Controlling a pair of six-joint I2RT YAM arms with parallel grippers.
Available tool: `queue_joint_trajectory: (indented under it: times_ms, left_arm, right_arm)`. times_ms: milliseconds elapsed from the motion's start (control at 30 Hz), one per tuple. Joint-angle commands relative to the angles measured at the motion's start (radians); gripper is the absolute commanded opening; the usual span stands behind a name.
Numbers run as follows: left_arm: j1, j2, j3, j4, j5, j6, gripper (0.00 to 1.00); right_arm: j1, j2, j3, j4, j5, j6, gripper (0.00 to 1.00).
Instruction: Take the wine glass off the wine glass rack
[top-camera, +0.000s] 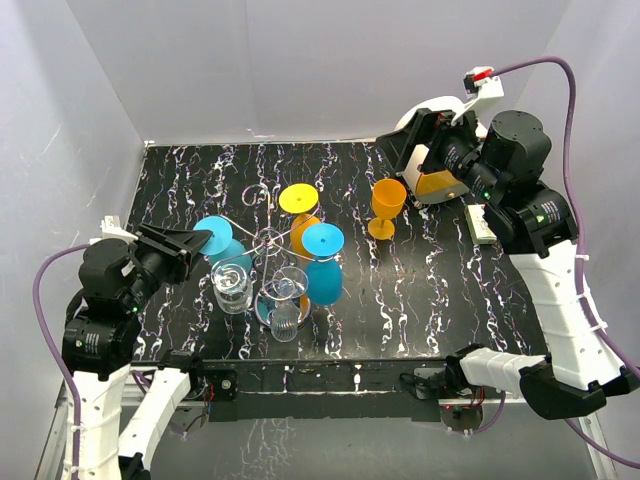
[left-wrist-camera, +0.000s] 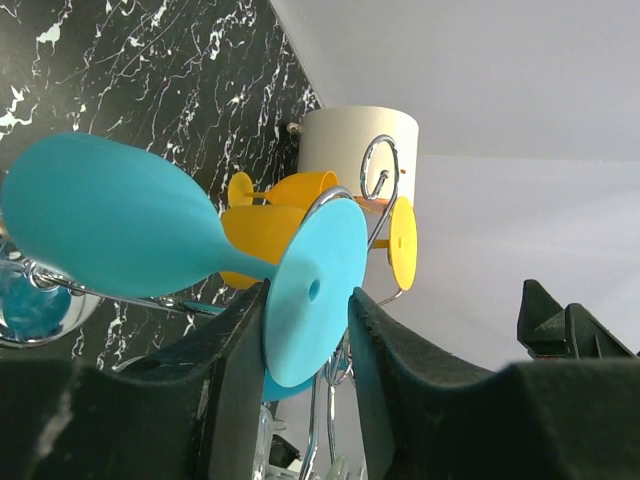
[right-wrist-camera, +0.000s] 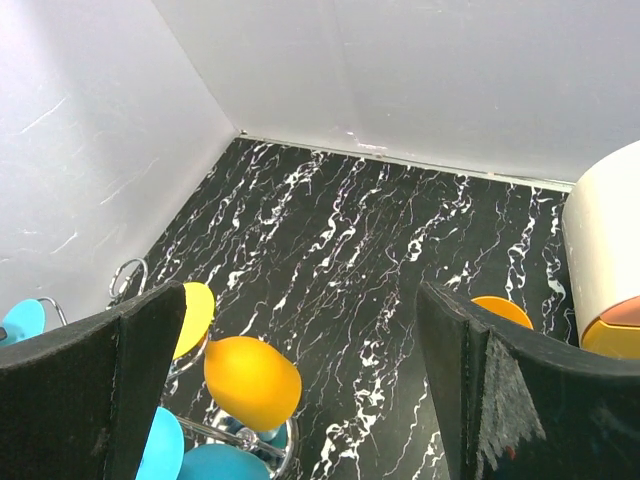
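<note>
The silver wire wine glass rack (top-camera: 268, 240) stands mid-table with several glasses hanging upside down from its arms. A light-blue wine glass (top-camera: 222, 243) hangs on its left arm. My left gripper (top-camera: 192, 245) is closing with its fingers on either side of this glass's round foot (left-wrist-camera: 315, 290). The left finger touches the foot and the right finger stands a little apart. The glass's bowl (left-wrist-camera: 100, 220) points down. My right gripper (top-camera: 402, 150) is open and empty, held high at the back right, well clear of the rack (right-wrist-camera: 287, 447).
A yellow-footed orange glass (top-camera: 298, 205), another blue glass (top-camera: 323, 265) and two clear glasses (top-camera: 232, 285) hang on the rack. An orange glass (top-camera: 387, 205) stands upright on the table to the right. A white cylinder (right-wrist-camera: 605, 230) stands at the back right, with a small white box (top-camera: 481, 224) nearby.
</note>
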Motion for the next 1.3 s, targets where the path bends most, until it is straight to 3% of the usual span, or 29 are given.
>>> queue_joint_trajectory:
  times_ms: [0, 467, 867, 1267]
  left_arm:
    - [-0.003, -0.022, -0.004, 0.008, 0.013, -0.03, 0.34]
    - [-0.002, -0.015, 0.04, -0.018, 0.003, -0.063, 0.1]
    - [-0.003, 0.009, 0.087, -0.011, -0.016, -0.086, 0.0]
    - [-0.003, 0.022, 0.08, 0.028, -0.067, -0.097, 0.0]
  right_arm:
    - [-0.005, -0.015, 0.021, 0.083, 0.019, -0.016, 0.98]
    - [-0.005, -0.028, 0.0, 0.109, 0.017, 0.0, 0.98]
    - [-0.004, -0.031, 0.001, 0.109, 0.019, -0.003, 0.98]
    - [-0.004, -0.038, 0.005, 0.112, 0.023, -0.005, 0.98]
